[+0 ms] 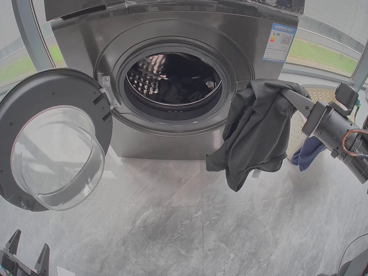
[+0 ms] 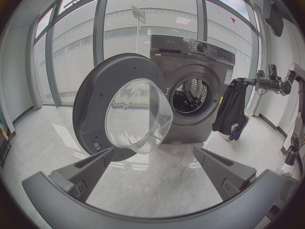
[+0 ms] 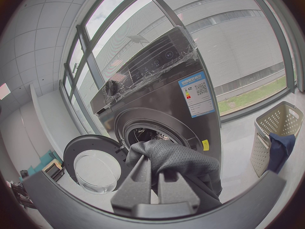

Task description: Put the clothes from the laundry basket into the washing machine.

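The head camera looks forward and down, close on the washing machine (image 1: 165, 146), its open door (image 1: 46, 92) at the frame's left. The left wrist camera faces the same machine from farther back and low. The right wrist camera sits close, tilted. All three share machine and door.

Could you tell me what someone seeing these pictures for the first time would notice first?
The dark grey garment hanging from the right gripper, in front of the washing machine on its right side, draws the eye first. Next comes the machine's round door, swung wide open to the left, with dark clothes already inside. To the machine's right, a blue garment drapes over the rim of the laundry basket.
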You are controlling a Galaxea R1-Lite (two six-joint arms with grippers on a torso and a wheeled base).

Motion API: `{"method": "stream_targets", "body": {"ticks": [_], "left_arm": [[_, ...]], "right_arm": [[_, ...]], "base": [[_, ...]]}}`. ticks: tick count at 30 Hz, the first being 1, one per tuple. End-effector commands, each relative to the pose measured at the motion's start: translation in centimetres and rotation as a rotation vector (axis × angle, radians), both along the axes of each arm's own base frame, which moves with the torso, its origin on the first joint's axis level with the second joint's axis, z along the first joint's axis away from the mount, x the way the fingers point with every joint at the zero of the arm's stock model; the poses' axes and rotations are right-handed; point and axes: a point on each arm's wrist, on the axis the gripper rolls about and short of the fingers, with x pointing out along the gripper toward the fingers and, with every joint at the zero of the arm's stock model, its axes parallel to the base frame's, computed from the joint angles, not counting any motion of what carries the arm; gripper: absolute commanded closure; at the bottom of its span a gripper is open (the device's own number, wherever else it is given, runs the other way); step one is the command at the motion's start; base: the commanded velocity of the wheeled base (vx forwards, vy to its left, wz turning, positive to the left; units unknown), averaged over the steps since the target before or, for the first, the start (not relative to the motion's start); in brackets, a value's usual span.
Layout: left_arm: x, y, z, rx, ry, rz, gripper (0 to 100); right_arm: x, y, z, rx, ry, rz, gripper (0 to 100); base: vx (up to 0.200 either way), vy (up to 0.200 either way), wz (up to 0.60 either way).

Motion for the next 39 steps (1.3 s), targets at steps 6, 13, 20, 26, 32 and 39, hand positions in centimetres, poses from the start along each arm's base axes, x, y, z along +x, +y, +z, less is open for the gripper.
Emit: {"method": "stream_targets", "body": {"ticks": [6, 13, 20, 26, 32, 39], "left_arm": [[0.0, 0.0, -0.5, 0.019, 0.0, 0.011, 0], [0.0, 0.0, -0.4, 0.039, -0.008, 0.008, 0], [-0.6, -0.6, 7.2, 0.027, -0.162, -0.258, 0], [4.1, -1.0, 8.4, 0.03, 0.069, -0.428, 0], [8.3, -1.9, 9.4, 0.045, 0.108, -0.609, 0], [11.9, -4.1, 9.2, 0.033, 0.178, -0.745, 0]], "right_arm": [[-0.6, 3.1, -0.5, -0.017, 0.027, 0.109, 100], [-0.4, 5.3, -1.1, -0.031, 0.042, 0.169, 100], [0.5, 6.8, -0.5, -0.009, 0.034, 0.19, 100], [2.4, 9.0, -0.8, -0.003, 0.037, 0.194, 100], [4.2, 11.1, -0.7, 0.044, 0.029, 0.156, 100], [4.9, 13.4, -0.3, 0.089, 0.021, 0.179, 100]], "base": [[0.0, 0.0, 0.0], [0.0, 0.0, 0.0], [0.0, 0.0, 0.0], [0.0, 0.0, 0.0], [0.0, 0.0, 0.0], [0.0, 0.0, 0.0]]}}
